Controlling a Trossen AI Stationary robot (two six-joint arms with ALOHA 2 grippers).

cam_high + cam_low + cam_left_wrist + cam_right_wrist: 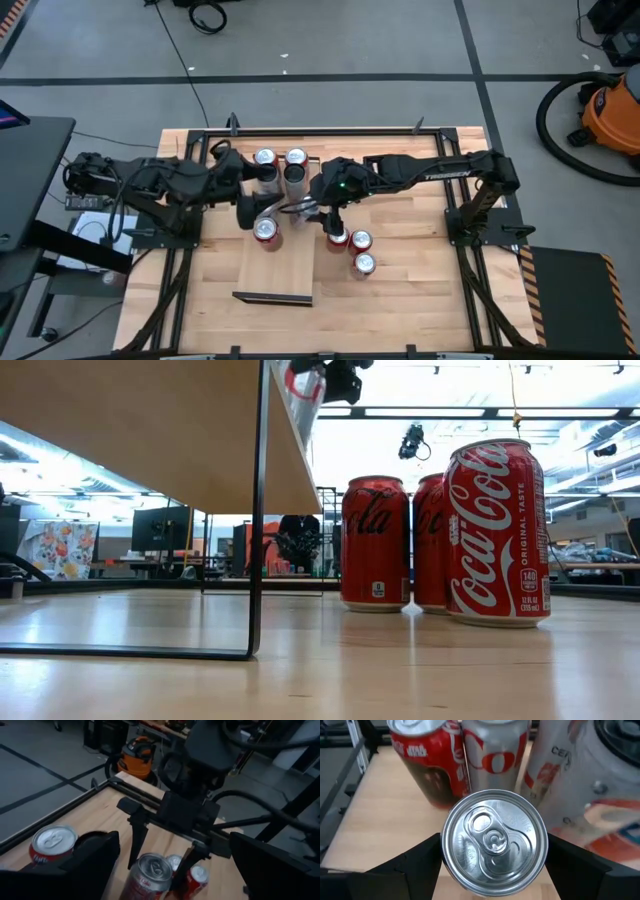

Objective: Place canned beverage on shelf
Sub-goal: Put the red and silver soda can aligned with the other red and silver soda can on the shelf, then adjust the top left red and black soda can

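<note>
The shelf point(290, 265) is a pale board raised on dark end legs point(259, 510) on the table's left half. My right gripper point(159, 870) reaches in from the table's right, slanting down, and is shut on a silver canned beverage point(495, 840). In the low view that can point(303, 400) shows above the shelf's right edge, with its lower part hidden by the board. A red can point(265, 231) stands on the shelf. My left gripper point(180, 870) hovers high over the shelf's far left, wide open with nothing between its fingers, facing the right gripper. My right gripper pinches the silver can's upper side wall point(142, 882) between its two fingers point(137, 837), one on each side. The fingers slant down from the table's right. The can stays upright with its top up. The board hides whether its base rests on the shelf.
Close beyond the held can stand a red can point(422, 765), a silver can point(495, 750) and a white can point(575, 785). Three red cans point(375, 545) point(497, 530) point(361, 241) stand on the table right of the shelf. A black frame rail point(320, 130) runs along the far edge.
</note>
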